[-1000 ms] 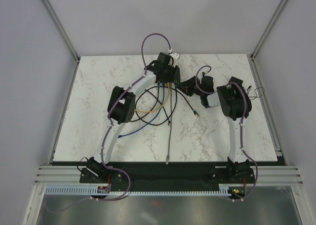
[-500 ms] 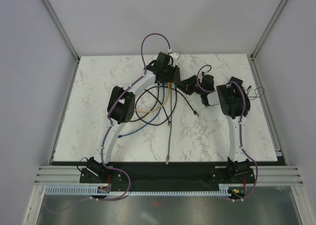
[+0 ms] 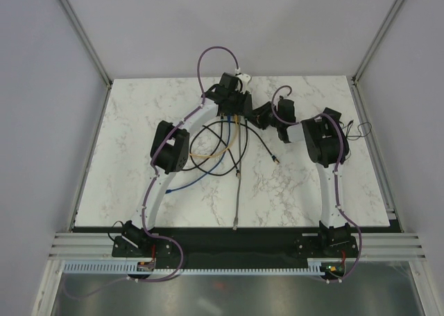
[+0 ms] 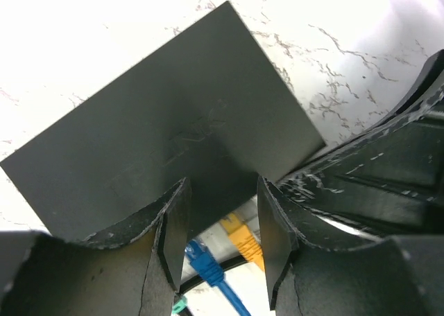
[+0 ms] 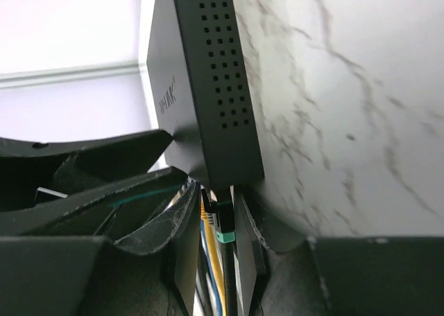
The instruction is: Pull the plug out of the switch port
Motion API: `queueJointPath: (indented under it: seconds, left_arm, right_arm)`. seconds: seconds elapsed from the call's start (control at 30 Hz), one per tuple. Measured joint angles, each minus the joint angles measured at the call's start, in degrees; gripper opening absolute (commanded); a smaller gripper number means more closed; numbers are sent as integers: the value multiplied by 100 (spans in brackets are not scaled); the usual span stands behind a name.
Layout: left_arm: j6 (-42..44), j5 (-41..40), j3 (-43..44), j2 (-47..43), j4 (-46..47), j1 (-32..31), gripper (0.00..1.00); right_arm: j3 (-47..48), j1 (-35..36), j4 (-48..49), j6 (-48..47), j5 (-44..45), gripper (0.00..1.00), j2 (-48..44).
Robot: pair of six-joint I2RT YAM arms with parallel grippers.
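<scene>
The black switch [image 4: 173, 122] lies flat at the back middle of the table, mostly under my left gripper in the top view [image 3: 239, 108]. My left gripper [image 4: 222, 188] is open, its fingertips resting on the switch's port edge. A blue plug [image 4: 201, 257] and a yellow plug [image 4: 243, 240] sit in ports between those fingers. In the right wrist view the switch [image 5: 215, 87] shows its vented side. My right gripper [image 5: 216, 191] has come in from the right [image 3: 258, 115]. It is still part open around a black plug with a teal collar [image 5: 223, 222] seated in the end port.
Several cables trail from the switch toward the front: black loops [image 3: 215, 160], a tan cable [image 3: 205, 152], a blue cable [image 3: 198, 179] and a grey cable [image 3: 237, 198]. A thin wire loop [image 3: 362, 129] lies at the right edge. Both arms crowd the back middle.
My right gripper has moved left and back, up to the switch's right end. The left arm and the switch have stayed where they were.
</scene>
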Motion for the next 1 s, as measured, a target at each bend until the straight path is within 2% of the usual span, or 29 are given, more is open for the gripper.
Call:
queueJointPath:
  seconds: [0.17,0.43,0.5,0.6,0.73,1.0]
  left_arm:
    - [2,-9,-7,0,37,33,50]
    - [2,-7,-20,0,74,63,50]
    - [2,-7,-20,0,74,63,50]
    - [2,0,-20,0,74,57,50]
    - [70,-28,-42,0,90,28,57]
    - [466,-544,-264,-105,140,-101,60]
  right_arm:
    - [136,205,-22,-229,651,34,7]
    - [164,260,20,-247,946,29,24]
    - [136,260,68,-245,953,25,24]
    - [15,258,280,-219,1012,10,26]
    - [-13,254,358,-186,1019,0,35]
    - [83,225,195,-214,894,0,59]
